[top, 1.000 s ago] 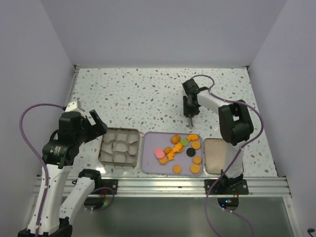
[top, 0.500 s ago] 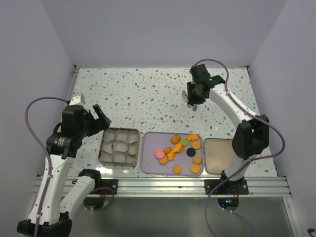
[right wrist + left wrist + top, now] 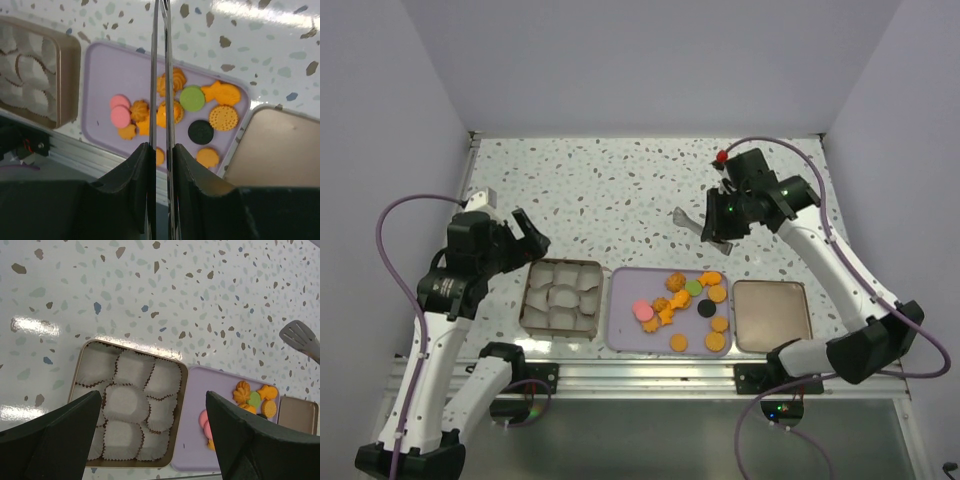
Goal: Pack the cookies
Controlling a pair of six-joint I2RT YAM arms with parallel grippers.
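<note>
The cookies [image 3: 686, 300], mostly orange with two pink discs, a green and a black one, lie in a heap on the lilac tray [image 3: 620, 330]. They also show in the right wrist view [image 3: 172, 112] and partly in the left wrist view [image 3: 255, 397]. My right gripper [image 3: 722, 222] is shut on thin metal tongs [image 3: 154, 75], held in the air above the tray's far edge; their grey slotted tip [image 3: 684, 219] points left. My left gripper [image 3: 525, 238] is open and empty, above and behind the box of paper cups [image 3: 560, 297].
The brown box [image 3: 180, 405] holds several white paper cups [image 3: 120, 402], left of the tray. An empty brown tin lid [image 3: 772, 315] lies right of the tray. The tongs' tip [image 3: 300, 337] shows in the left wrist view. Walls stand on three sides.
My right arm has swung out from the far middle toward the right and near, carrying the tongs, now tilted with the tip to the left. My left arm has shifted slightly.
</note>
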